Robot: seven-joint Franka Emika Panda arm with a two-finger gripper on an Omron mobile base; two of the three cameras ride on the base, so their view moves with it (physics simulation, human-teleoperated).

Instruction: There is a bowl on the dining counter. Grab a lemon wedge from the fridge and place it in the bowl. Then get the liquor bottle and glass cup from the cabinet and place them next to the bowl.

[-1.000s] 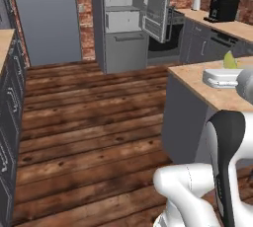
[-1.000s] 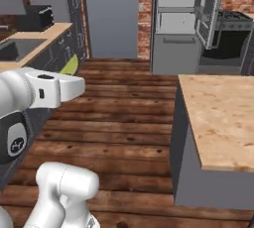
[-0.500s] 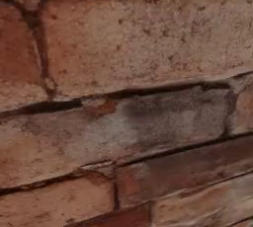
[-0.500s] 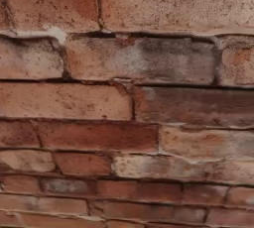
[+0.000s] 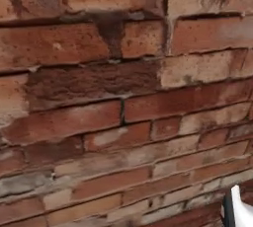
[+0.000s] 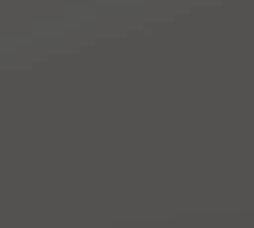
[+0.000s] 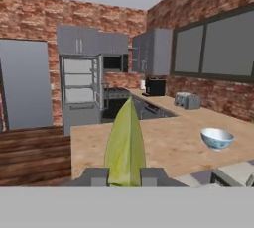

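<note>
In the hand view my gripper (image 7: 125, 176) is shut on a yellow-green lemon wedge (image 7: 125, 140), which stands up between the two dark fingertips (image 7: 95, 176). Beyond it lies the light wood dining counter (image 7: 168, 140). The white bowl with blue pattern (image 7: 217, 138) sits on that counter to the right of the wedge, well apart from it. The fridge (image 7: 81, 95) stands open at the far wall, its shelves showing. Grey wall cabinets (image 7: 149, 51) hang above the far counter, doors closed. The liquor bottle and glass cup are out of view.
A brick wall (image 5: 123, 97) is very close in the left base view, and a flat grey surface (image 6: 127, 101) in the right base view. A coffee machine (image 7: 155, 87) and toaster (image 7: 187, 101) stand on the back counter. Dark wood floor (image 7: 30, 157) lies left of the dining counter.
Both base views have swung away from the open kitchen: the cameras moved. The left one now faces brick, and the right one went from brick to plain grey. The grip is unchanged.
</note>
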